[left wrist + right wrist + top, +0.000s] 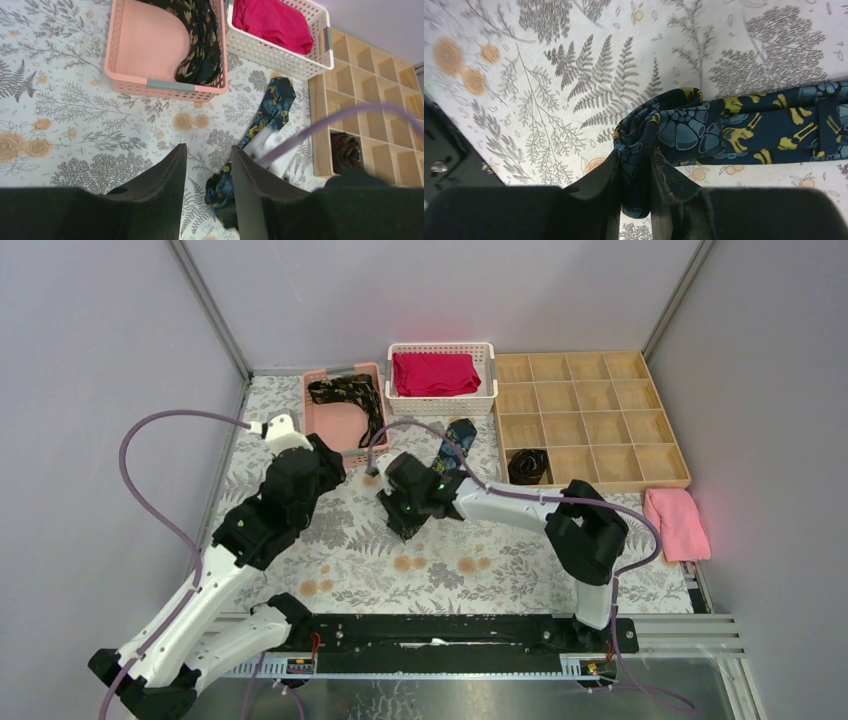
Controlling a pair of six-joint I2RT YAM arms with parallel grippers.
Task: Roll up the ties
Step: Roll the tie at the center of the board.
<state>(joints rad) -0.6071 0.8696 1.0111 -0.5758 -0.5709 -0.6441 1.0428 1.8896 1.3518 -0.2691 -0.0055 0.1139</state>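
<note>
Right of the pink basket point(335, 427), on the fern-printed table point(440, 560), a blue-and-yellow patterned tie point(457, 443) lies as a flat strip. It runs from just before the white basket point(440, 406), which stands beside the pink one and holds a folded red cloth point(435, 373), down toward the near side of the table. The strip's near end is bunched into a loose first turn, and the right jaws are closed on that turn, pinching the fabric between both fingers point(599, 182), with the rest of the tie trailing away flat. The left jaws hang over the table just in front of the pink basket's near wall, standing partly open with bare table showing in the gap and nothing held. The tie's bunched end sits well clear of the left fingers. Inside the pink basket a second tie point(352, 397), black with a gold-brown pattern, lies curved along the right wall. Farther right of the pink basket, past the white one, a wooden divider tray point(620, 483) holds a third tie point(527, 466), a dark coil in the near-row compartment closest to the pink basket. A pink towel point(676, 522) lies well apart, beyond the tray.
</note>
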